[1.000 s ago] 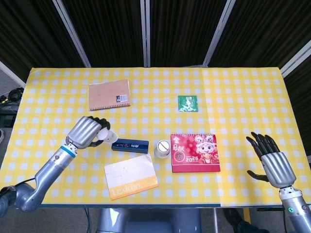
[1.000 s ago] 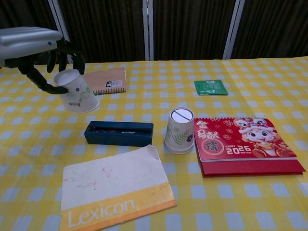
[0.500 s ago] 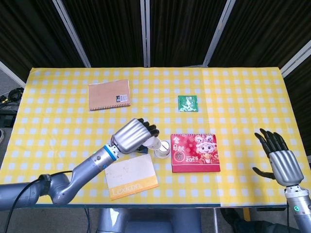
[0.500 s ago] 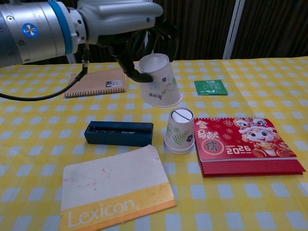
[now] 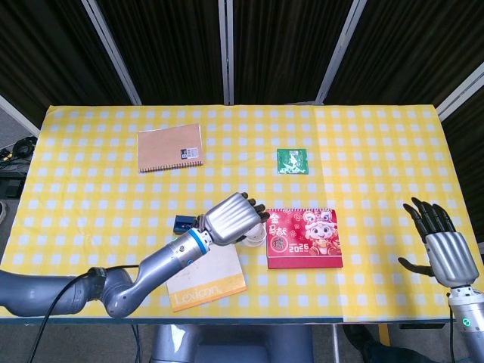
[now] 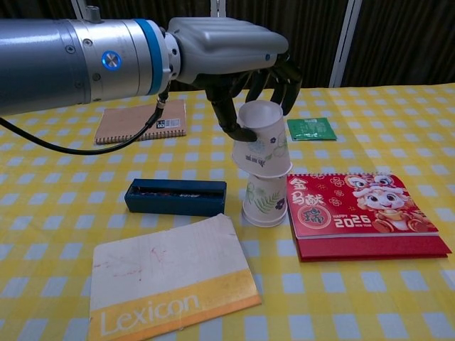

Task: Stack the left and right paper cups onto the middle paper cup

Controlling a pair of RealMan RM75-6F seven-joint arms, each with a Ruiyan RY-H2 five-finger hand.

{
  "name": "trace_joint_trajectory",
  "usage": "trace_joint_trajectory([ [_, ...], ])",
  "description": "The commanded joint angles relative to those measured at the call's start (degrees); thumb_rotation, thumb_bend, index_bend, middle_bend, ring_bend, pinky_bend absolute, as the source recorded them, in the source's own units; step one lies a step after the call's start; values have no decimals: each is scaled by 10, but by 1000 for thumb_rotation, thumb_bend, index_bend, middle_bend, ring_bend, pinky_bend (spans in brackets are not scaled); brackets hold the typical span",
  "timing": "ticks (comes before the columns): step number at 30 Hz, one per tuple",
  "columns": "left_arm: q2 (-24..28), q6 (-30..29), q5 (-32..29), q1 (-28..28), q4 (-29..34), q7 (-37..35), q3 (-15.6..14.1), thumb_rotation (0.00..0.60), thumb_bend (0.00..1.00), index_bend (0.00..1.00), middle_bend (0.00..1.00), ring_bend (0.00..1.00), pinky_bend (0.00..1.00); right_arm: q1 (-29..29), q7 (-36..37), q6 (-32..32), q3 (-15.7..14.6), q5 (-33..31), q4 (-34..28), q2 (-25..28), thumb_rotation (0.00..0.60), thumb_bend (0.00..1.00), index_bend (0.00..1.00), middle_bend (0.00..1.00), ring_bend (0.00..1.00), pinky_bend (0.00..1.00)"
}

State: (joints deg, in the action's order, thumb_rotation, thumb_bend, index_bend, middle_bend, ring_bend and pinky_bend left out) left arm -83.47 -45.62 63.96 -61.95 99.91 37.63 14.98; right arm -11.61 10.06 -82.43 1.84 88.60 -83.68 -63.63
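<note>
Yellow checked cloth covers the table (image 5: 378,136) in front of dark curtains. On it, from big to small, lie a red calendar (image 6: 359,213), a Lexicon pad (image 6: 170,280), a brown notebook (image 5: 169,147), a blue box (image 6: 175,197) and a green packet (image 5: 292,161). The left hand (image 6: 234,60) grips an upside-down paper cup (image 6: 260,145) from above, its fingers curled around the cup's top. That cup sits over the middle paper cup (image 6: 264,204), tilted a little. The right hand (image 5: 442,246) is well apart at the table's right edge, fingers spread, holding nothing.
</note>
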Motion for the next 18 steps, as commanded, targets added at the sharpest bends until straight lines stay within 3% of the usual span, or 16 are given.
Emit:
trace_joint_trajectory([
  [1, -4, 0, -14, -6, -7, 3, -4, 600, 320, 526, 463, 468, 492, 0, 1, 2, 1, -1, 0, 0, 600, 0, 14, 0, 0, 0],
  [10, -18, -1, -33, -23, -25, -2, -15, 600, 320, 525, 454, 463, 463, 1, 2, 6, 4, -2, 0, 1, 600, 0, 14, 0, 0, 0],
  [13, -19, -5, -36, -28, -31, -1, -19, 600, 312, 497, 400, 407, 410, 1, 3, 8, 5, -3, 1, 1, 600, 0, 15, 0, 0, 0],
  [18, -20, -2, -38, -33, -36, -14, -23, 600, 119, 226, 162, 150, 268, 0, 4, 11, 7, -4, 4, 0, 600, 0, 15, 0, 0, 0],
])
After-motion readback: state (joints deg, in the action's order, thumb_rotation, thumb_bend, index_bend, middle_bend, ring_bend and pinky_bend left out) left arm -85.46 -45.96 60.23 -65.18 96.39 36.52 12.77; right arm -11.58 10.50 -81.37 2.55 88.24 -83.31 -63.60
